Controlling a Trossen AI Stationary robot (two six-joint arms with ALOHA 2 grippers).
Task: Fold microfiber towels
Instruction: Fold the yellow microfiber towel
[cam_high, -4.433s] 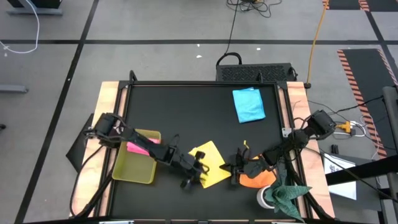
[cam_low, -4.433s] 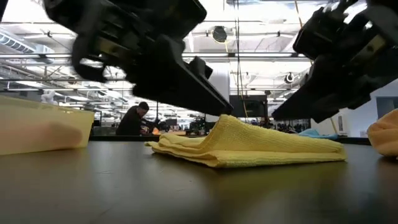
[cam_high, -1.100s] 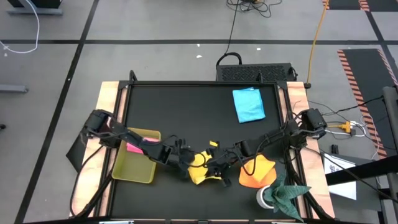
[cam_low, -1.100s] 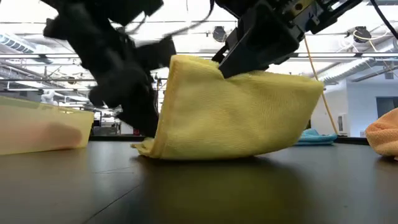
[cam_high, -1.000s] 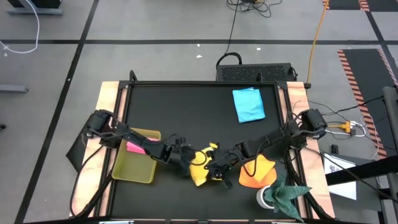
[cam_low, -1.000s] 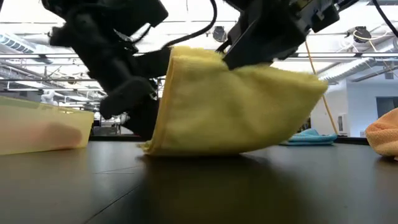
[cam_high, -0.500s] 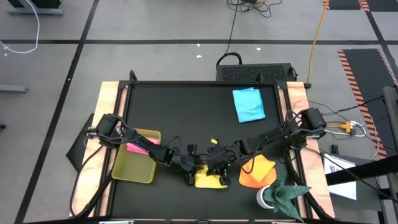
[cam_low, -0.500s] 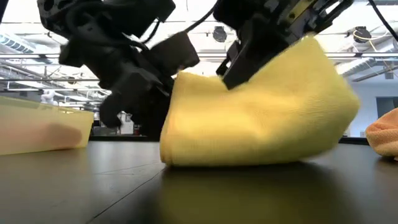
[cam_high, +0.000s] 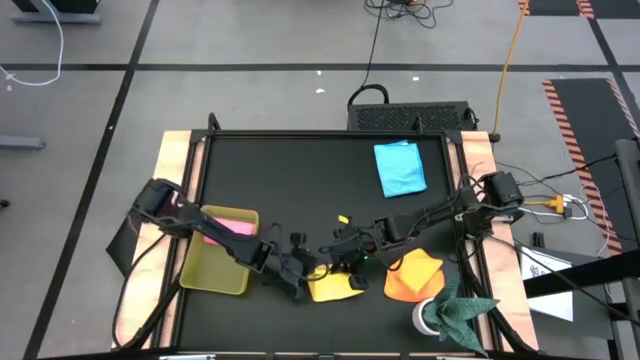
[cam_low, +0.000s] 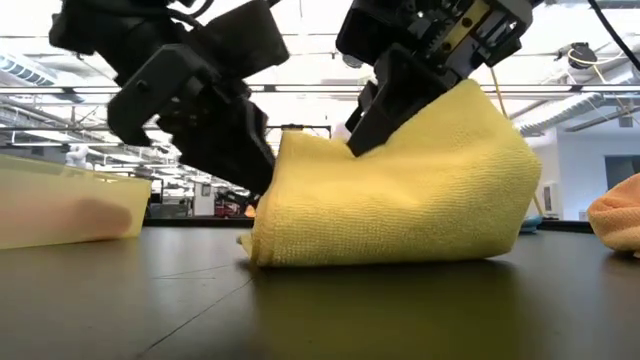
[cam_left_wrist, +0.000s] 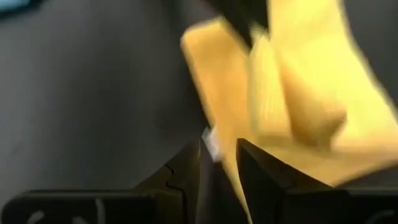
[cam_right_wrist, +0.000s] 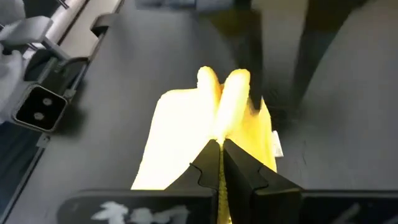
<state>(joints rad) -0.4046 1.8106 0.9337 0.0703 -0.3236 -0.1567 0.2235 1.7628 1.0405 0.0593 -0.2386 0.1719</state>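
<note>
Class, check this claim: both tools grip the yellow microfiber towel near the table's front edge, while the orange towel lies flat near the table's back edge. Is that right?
Not quite. The towel lying flat near the back edge is the light blue microfiber towel, as the high view shows. The orange microfiber towel lies bunched near the front, on the right. And only the right tool grips the yellow microfiber towel.

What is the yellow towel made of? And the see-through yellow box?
The soft yellow square towel looks like fuzzy microfiber cloth: tiny loops show on its matte surface, and it bends in folds. The translucent yellow-green rectangular tray looks like smooth, stiff plastic, since light glows through its walls.
</note>
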